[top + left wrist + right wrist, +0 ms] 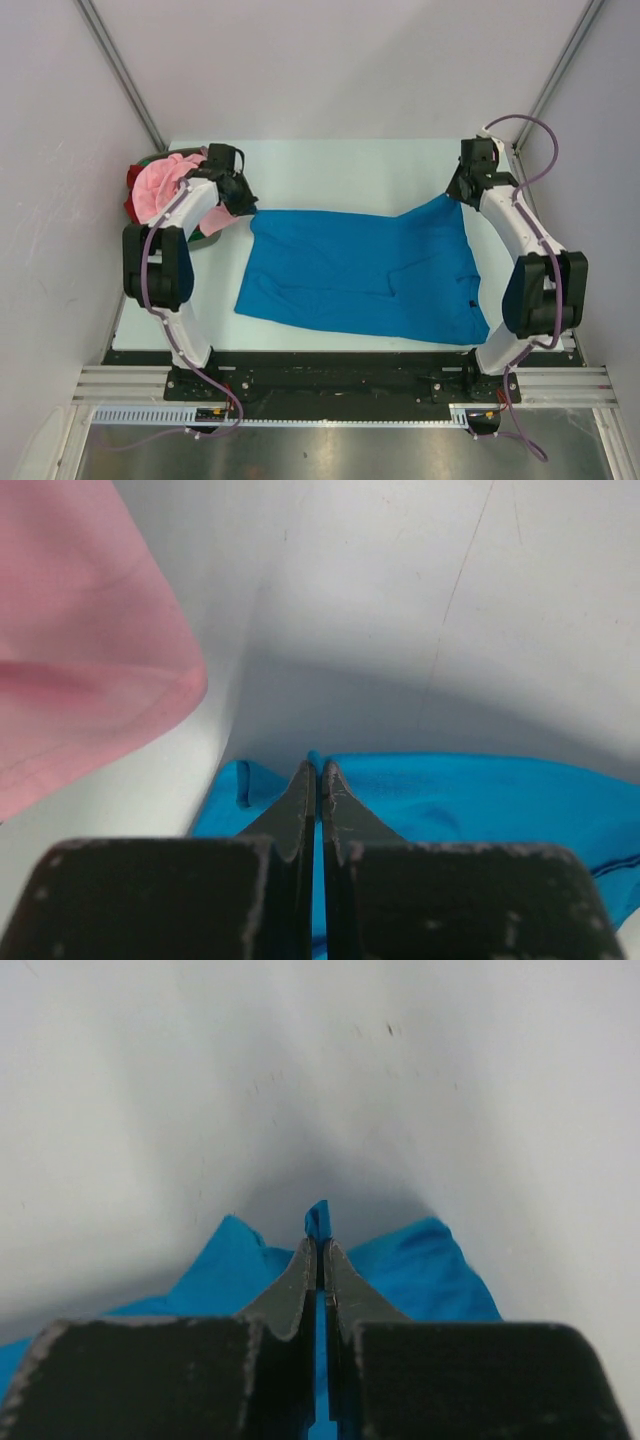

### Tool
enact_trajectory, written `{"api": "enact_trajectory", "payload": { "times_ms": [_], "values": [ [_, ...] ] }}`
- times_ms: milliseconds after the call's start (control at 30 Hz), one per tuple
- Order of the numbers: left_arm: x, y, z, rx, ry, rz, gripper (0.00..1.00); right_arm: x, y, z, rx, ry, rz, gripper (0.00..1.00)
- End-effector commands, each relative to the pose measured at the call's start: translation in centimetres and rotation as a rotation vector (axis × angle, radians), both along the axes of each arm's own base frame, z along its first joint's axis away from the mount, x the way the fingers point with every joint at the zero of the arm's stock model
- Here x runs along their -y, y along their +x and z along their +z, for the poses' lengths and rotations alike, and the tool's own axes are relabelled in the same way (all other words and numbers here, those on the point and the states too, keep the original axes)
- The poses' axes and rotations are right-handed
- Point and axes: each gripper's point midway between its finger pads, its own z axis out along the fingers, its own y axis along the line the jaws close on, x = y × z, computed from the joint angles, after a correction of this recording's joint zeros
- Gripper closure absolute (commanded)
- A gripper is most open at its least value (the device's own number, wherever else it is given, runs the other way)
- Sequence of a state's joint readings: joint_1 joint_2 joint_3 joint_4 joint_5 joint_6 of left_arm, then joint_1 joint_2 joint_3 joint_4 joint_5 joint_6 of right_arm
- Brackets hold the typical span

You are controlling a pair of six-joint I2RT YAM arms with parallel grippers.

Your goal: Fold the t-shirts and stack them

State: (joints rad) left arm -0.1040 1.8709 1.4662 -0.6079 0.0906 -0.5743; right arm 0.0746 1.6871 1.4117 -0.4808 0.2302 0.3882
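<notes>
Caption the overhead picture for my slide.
Left claw and right claw pinch the far corners of a blue shirt spread on the table.

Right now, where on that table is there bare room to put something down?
Bare: the table strip beyond the blue t-shirt, between left claw and right claw. Crowded: the far-left corner, with the pink t-shirt heaped.
</notes>
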Motion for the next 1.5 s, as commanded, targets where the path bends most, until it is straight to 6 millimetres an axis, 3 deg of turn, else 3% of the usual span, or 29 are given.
{"api": "enact_trajectory", "payload": {
  "times_ms": [0, 67, 100, 167, 200, 267, 300, 433, 733, 967, 1167, 1467],
  "values": [
    [-0.5, -1.7, 1.8, 0.035, 0.021, -0.026, 1.00, 0.5, -3.8, 1.9, 0.018, -0.019, -0.024, 1.00],
    [-0.5, -2.2, 2.2, 0.048, 0.019, -0.037, 1.00, 0.7, -5.4, 1.6, -0.001, -0.026, -0.025, 1.00],
    [-0.5, -2.6, 2.0, 0.039, 0.018, -0.040, 1.00, 0.9, -6.3, 2.8, 0.027, -0.028, -0.032, 1.00],
    [-0.5, -3.0, 2.1, 0.043, 0.016, -0.049, 1.00, 1.1, -8.0, 2.4, 0.010, -0.030, -0.038, 1.00],
    [-0.4, -3.3, 1.9, 0.039, 0.021, -0.056, 1.00, 1.3, -8.8, 3.4, 0.040, -0.027, -0.044, 1.00],
    [-0.4, -3.7, 2.0, 0.045, 0.029, -0.062, 1.00, 1.3, -10.5, 3.0, 0.028, -0.019, -0.044, 1.00],
    [-0.2, -3.9, 1.9, 0.043, 0.035, -0.073, 1.00, 1.4, -11.3, 3.9, 0.057, -0.019, -0.048, 1.00],
    [0.3, -4.9, 1.9, 0.038, 0.047, -0.101, 1.00, 1.2, -13.9, 3.5, 0.051, 0.016, -0.058, 1.00],
    [-0.3, -7.7, 1.8, 0.025, 0.082, -0.115, 1.00, -1.0, -18.7, 0.7, -0.012, 0.086, -0.038, 1.00],
    [-1.1, -11.0, 0.7, 0.002, 0.105, -0.111, 1.00, -2.5, -22.0, 0.0, -0.028, 0.129, -0.063, 1.00],
    [-1.9, -14.1, -1.4, -0.051, 0.132, -0.111, 1.00, -3.6, -24.8, -0.2, -0.025, 0.142, -0.091, 1.00],
    [-2.1, -16.2, -1.2, -0.052, 0.136, -0.140, 1.00, -4.2, -28.6, -1.2, -0.054, 0.150, -0.144, 1.00]
  ]
}}
